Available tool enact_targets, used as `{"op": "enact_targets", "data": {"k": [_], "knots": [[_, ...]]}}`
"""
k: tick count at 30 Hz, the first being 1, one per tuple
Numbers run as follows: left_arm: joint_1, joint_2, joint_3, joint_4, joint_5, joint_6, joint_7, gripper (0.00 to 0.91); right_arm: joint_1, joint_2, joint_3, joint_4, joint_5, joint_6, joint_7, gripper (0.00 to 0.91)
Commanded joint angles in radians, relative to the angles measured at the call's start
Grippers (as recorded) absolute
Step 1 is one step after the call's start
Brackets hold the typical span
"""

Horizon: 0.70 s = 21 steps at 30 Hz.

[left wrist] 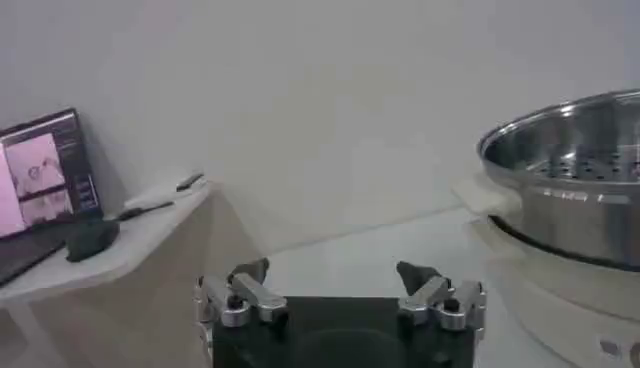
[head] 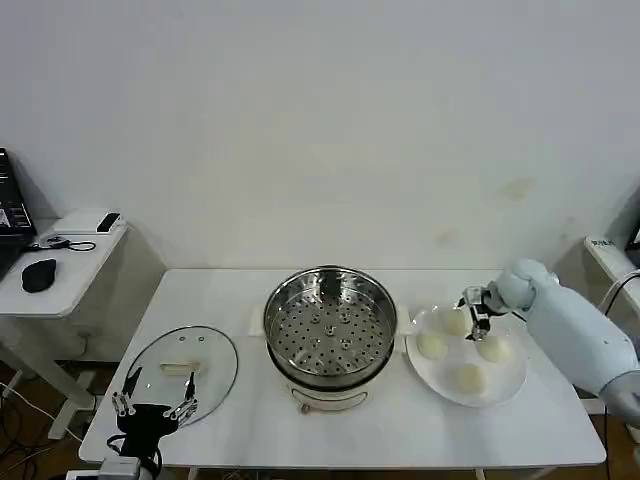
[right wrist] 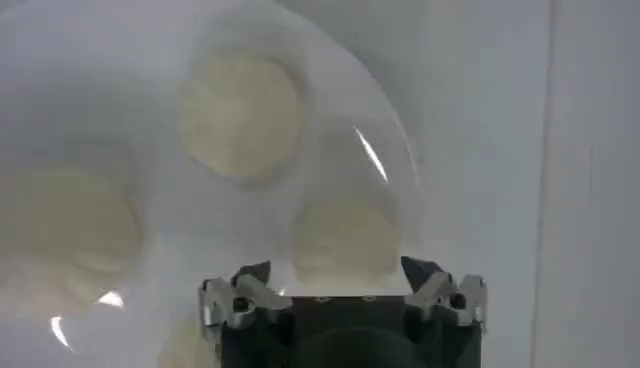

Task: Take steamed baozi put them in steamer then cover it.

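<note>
Several cream-white baozi (head: 432, 346) lie on a white plate (head: 508, 386) to the right of the steamer (head: 330, 335), whose perforated tray holds nothing. My right gripper (head: 478, 312) hovers open over the plate's far side. In the right wrist view its open fingers (right wrist: 335, 272) stand either side of one baozi (right wrist: 345, 240), with others (right wrist: 240, 115) farther off. The glass cover (head: 185, 368) lies flat on the table left of the steamer. My left gripper (head: 153, 405) is open and holds nothing at the cover's near edge. The left wrist view shows it (left wrist: 335, 275) facing the wall.
A side table (head: 70, 260) stands at the far left, carrying a black mouse (head: 38, 274) and a laptop (left wrist: 45, 180). The white wall runs behind the work table. A white shelf edge (head: 610, 255) stands at the far right.
</note>
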Motion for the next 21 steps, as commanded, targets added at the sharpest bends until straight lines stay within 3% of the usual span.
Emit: {"op": "enact_targets", "data": {"k": [1, 8, 15, 21], "knots": [[-0.004, 0.002, -0.007, -0.006, -0.01, -0.002, -0.008, 0.907, 0.013, 0.016, -0.02, -0.026, -0.001, -0.004, 0.005, 0.715], [0.003, 0.002, -0.005, -0.013, -0.007, -0.004, -0.008, 0.907, 0.016, 0.023, -0.018, -0.027, -0.001, -0.011, 0.012, 0.645], [0.013, 0.0, -0.005, -0.014, -0.008, -0.007, -0.008, 0.907, 0.022, 0.012, -0.025, -0.013, 0.011, -0.017, 0.007, 0.635], [0.014, -0.002, 0.002, -0.014, -0.005, -0.006, -0.008, 0.907, 0.041, -0.055, -0.054, 0.1, 0.088, -0.033, -0.023, 0.645]]}}
